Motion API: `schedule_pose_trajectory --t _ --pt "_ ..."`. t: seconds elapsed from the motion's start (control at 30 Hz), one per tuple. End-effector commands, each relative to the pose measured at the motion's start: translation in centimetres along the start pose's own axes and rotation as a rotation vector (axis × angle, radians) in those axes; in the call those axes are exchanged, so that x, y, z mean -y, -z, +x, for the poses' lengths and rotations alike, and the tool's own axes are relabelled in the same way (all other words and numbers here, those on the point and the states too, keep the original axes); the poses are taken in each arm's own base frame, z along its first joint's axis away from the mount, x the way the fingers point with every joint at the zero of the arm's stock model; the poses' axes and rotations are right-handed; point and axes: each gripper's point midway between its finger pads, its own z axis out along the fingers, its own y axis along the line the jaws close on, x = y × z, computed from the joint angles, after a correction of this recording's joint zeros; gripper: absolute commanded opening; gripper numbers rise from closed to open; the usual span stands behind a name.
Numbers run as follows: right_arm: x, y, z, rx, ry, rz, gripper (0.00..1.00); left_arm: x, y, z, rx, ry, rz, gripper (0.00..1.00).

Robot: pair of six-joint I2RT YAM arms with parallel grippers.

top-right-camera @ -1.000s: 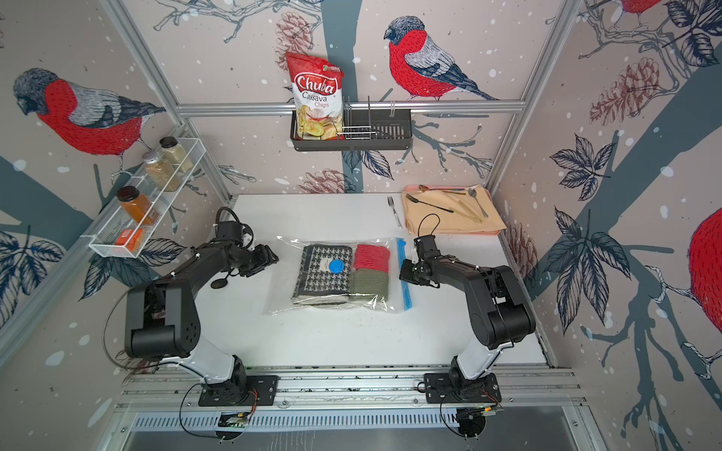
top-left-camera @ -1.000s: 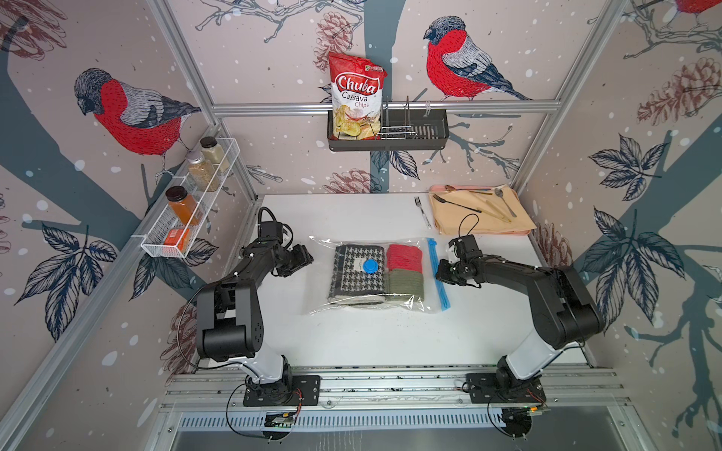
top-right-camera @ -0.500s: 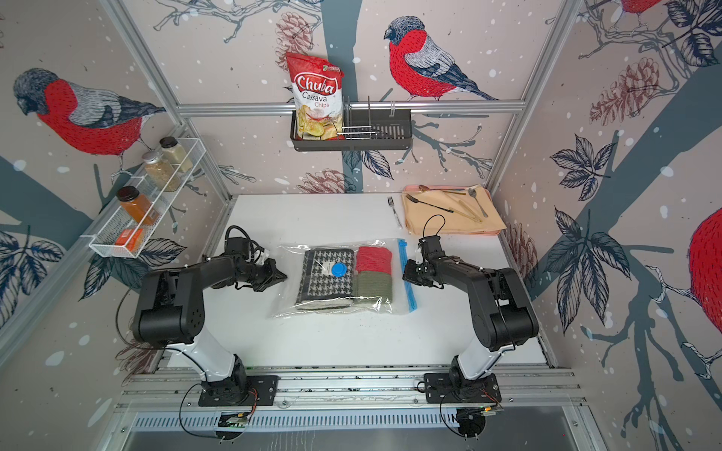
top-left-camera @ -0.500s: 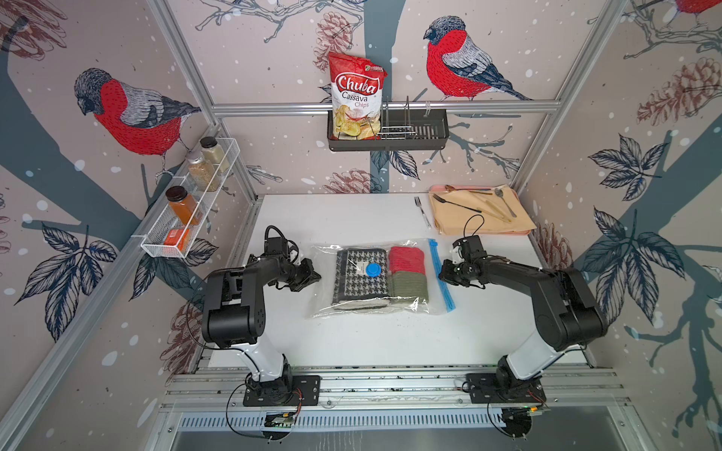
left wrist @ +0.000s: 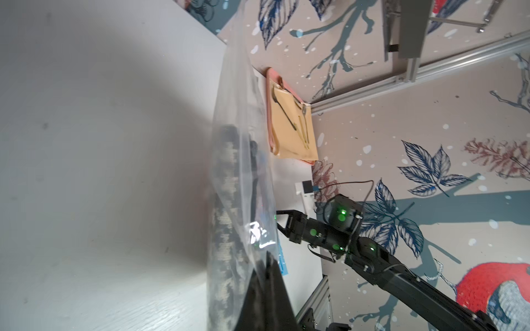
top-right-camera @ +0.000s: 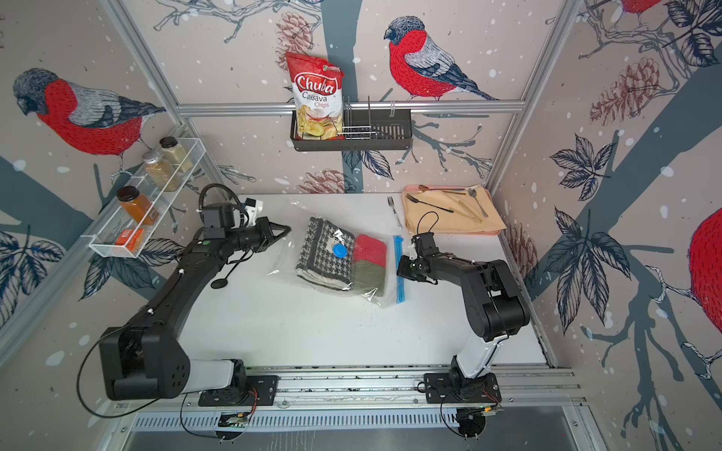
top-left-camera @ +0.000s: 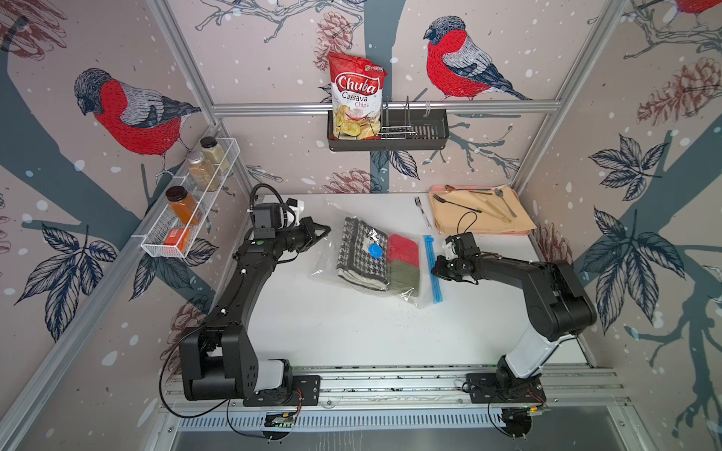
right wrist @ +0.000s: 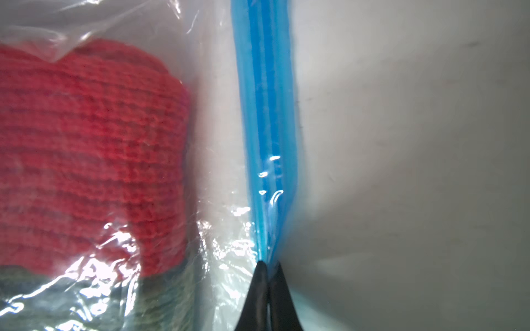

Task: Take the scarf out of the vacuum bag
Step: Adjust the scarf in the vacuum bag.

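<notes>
Since a second ago my left gripper (top-left-camera: pixel 327 229) has dropped to the closed end of the vacuum bag (top-left-camera: pixel 424 296), shut on the clear film and come up with it, so that end now hangs off the table (top-left-camera: pixel 351 332) and the contents tilt toward the mouth; the left wrist view shows the film running up into the closed jaws. My right gripper (top-left-camera: pixel 434 269) has barely shifted; it is clamped on the zip strip (top-left-camera: pixel 437 291), and its wrist view shows both black tips pinched together on the blue band. As for progress, nothing is out yet; the scarf (top-left-camera: pixel 357 254) lies folded inside the bag at the raised end, under the round blue valve cap (top-left-camera: pixel 376 250), with the red knit piece (top-left-camera: pixel 402 248) and the olive knit piece (top-left-camera: pixel 404 275) sitting between it and the zip. Whether the zip is parted I cannot tell from these views; the strip looks flat where I can see it. What remains, as I judge it, is nearly everything — get the mouth open, then bring the scarf past the two smaller pieces and clear of the plastic — so I would call this an early stage, with both ends of the bag merely secured.
</notes>
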Motion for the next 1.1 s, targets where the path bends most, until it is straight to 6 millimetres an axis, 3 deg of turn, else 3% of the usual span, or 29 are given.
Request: schedule_pose_trajectory --t 0.0,0.23,0.3,0.4,0.47,0.67,0.77,0.87,1.0,1.07 --pt "1.3 -1.0 2.7 -0.099 -0.004 0.087 0.0 5.2 0.1 -0.8 0.013 -0.031 0.099 0.0" --pt "1.0 -3.2 4.3 -0.157 0.038 0.124 0.0 16.7 3.0 -2.5 0.084 -0.156 0.303 0.0" --pt "1.0 -3.7 4.9 -0.177 0.054 0.133 0.0 19.1 3.8 -2.8 0.102 -0.183 0.354 0.0" --pt "0.8 -3.9 5.2 -0.182 0.073 0.136 0.0 20.8 4.3 -3.0 0.109 -0.2 0.406 0.0" --pt "0.8 -3.8 5.1 -0.179 0.077 0.133 0.0 20.5 4.1 -3.1 0.112 -0.203 0.398 0.0" --pt "1.0 -3.7 5.4 -0.187 0.077 0.138 0.0 18.5 3.2 -3.0 0.123 -0.202 0.332 0.0" --pt "1.2 -3.6 5.5 -0.189 0.077 0.153 0.0 15.8 2.9 -3.4 0.136 -0.198 0.208 0.0" --pt "1.3 -3.4 5.3 -0.184 0.076 0.169 0.0 10.4 2.6 -3.4 0.135 -0.196 -0.041 0.0" --pt "1.2 -3.2 5.3 -0.176 0.079 0.173 0.0 0.3 4.5 -3.8 0.178 -0.144 -0.392 0.0" --pt "1.3 -3.3 5.4 -0.182 0.079 0.176 0.0 -3.5 4.8 -3.4 0.167 -0.104 -0.46 0.0"
